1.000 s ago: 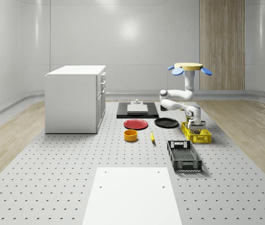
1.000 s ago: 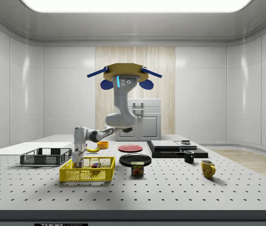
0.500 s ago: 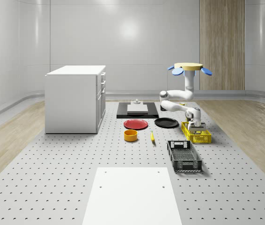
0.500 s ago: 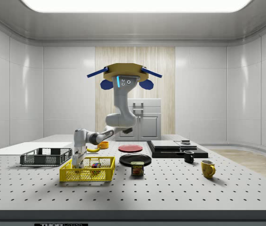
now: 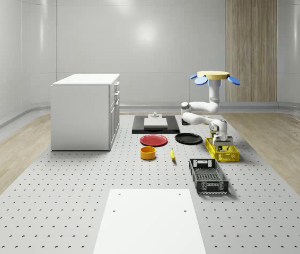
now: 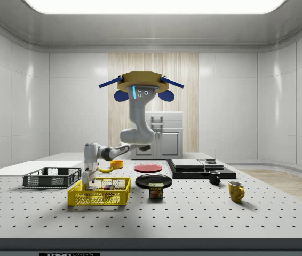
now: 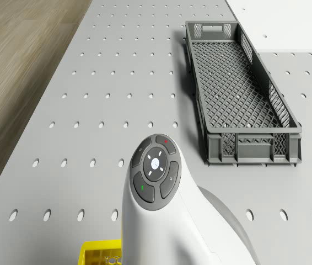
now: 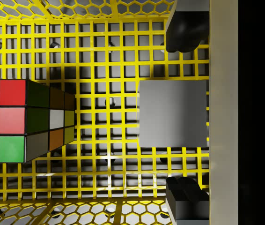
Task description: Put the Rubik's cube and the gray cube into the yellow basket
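Note:
The yellow basket [image 5: 229, 156] [image 6: 98, 199] [image 8: 99, 47] stands on the perforated table. On its mesh floor lie the Rubik's cube [image 8: 25, 121] [image 6: 108, 187] and the gray cube [image 8: 172, 112], a gap apart. My gripper [image 8: 185, 112] [image 5: 219, 141] [image 6: 89, 185] hangs inside the basket straight over the gray cube. It is open, and its dark fingertips [image 8: 187, 28] stand clear of the cube's two sides. The drone [image 5: 213, 75] [image 6: 140, 83] hovers high, behind the basket in the whole-scene view, with the arm [image 7: 156, 187] reaching down.
A dark gray crate [image 5: 208, 176] [image 7: 238, 83] lies just in front of the basket. A black plate [image 5: 188, 138], red plate [image 5: 153, 140], orange bowl [image 5: 148, 153] and banana [image 5: 172, 154] sit to the whole-scene view's left. A can [image 6: 156, 191] stands beside the basket.
The wrist dipped slightly into the basket and has come back up a little. Drone, basket and both cubes hold their places.

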You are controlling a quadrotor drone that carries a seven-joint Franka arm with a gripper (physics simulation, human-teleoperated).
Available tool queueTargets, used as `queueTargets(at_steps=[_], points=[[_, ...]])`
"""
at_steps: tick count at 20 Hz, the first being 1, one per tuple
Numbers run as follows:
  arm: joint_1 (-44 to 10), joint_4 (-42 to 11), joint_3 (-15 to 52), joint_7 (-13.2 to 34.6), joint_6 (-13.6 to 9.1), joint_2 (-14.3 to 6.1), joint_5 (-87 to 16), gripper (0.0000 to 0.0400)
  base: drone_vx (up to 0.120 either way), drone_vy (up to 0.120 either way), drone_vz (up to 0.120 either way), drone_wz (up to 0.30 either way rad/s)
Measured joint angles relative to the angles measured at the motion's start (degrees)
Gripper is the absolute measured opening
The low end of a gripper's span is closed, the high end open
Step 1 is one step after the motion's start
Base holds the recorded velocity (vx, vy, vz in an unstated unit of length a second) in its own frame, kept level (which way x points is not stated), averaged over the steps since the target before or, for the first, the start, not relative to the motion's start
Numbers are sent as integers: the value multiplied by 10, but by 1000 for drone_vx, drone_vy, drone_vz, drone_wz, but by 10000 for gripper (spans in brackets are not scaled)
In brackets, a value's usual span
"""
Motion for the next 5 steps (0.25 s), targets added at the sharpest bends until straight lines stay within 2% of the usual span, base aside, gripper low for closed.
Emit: queueTargets(at_steps=[5], points=[[4, -7, 18, 0, -9, 0, 16, 398, 0, 0, 0, 0]])
